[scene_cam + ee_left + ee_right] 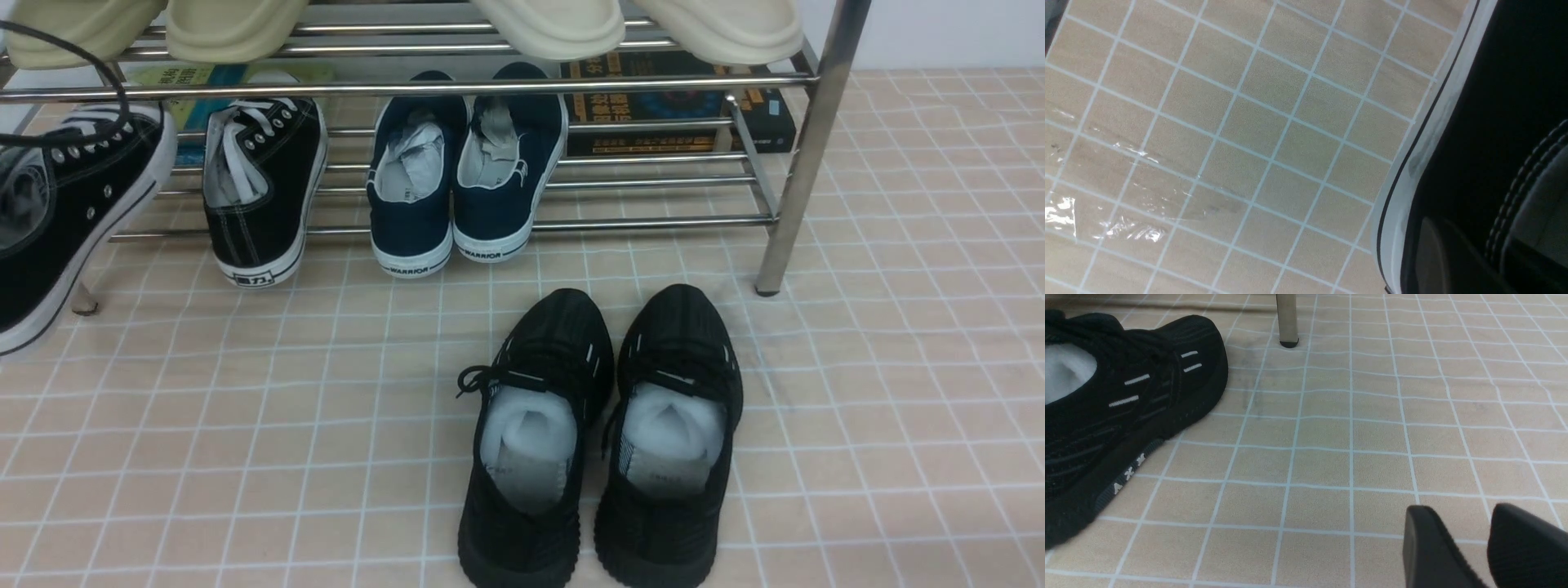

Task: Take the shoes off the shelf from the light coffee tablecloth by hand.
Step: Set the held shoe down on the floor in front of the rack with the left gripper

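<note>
One of the shoes [57, 220], black canvas with a white sole, hangs tilted in the air at the far left, in front of the shelf [808, 147]. It fills the side of the left wrist view [1494, 122], where my left gripper [1470, 261] is shut on its collar; one dark finger [1431, 253] lies against the outer side. The other shoe [261, 188] rests on the lower tier, heel toward me. My right gripper [1461, 531] hovers open over the light coffee tablecloth [245, 425] with nothing between its fingers. Neither gripper shows in the front view.
Navy slip-ons [461, 171] sit on the lower tier beside the canvas shoe. Black knit sneakers [604, 441] stand on the cloth in front, one near my right gripper [1118, 412]. Cream slippers [547, 24] lie on the top tier, books [678, 106] behind. A chrome leg [1287, 318] stands ahead.
</note>
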### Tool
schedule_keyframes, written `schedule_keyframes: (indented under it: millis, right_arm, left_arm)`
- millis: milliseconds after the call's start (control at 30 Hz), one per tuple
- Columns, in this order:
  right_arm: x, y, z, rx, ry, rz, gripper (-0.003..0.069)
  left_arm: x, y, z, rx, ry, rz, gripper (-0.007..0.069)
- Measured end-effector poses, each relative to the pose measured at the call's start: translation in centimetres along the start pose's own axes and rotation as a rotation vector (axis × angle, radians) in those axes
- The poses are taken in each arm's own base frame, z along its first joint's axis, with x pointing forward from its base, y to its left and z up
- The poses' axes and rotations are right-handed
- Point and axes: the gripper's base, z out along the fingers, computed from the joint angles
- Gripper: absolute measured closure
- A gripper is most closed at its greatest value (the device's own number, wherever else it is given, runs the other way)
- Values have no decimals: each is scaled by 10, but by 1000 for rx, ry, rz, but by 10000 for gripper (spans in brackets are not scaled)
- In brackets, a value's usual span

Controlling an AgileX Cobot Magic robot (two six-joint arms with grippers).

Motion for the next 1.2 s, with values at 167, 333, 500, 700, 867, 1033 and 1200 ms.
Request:
schedule_keyframes:
  millis: [167, 333, 500, 700, 867, 1033, 1200]
  right_arm:
    - [0, 0, 0, 0, 0, 0, 420]
    - [0, 0, 0, 0, 0, 0, 420]
    - [0, 0, 0, 0, 0, 0, 420]
    - [0, 0, 0, 0, 0, 0, 420]
    - [0, 0, 0, 0, 0, 0, 420]
    - [0, 0, 0, 0, 0, 0, 420]
    - [0, 0, 0, 0, 0, 0, 420]
  left_arm:
    - [11, 1, -8, -9, 41, -10, 596]
    - [31, 5, 5, -15, 95, -15, 596]
    - [58, 10, 27, -24, 135, -34, 596]
    - [99, 15, 58, -20, 175, -101, 596]
    - [116, 16, 78, 12, 162, -168, 596]
    - [121, 17, 88, 23, 114, -216, 596]
    - [121, 16, 90, 37, 94, -246, 595]
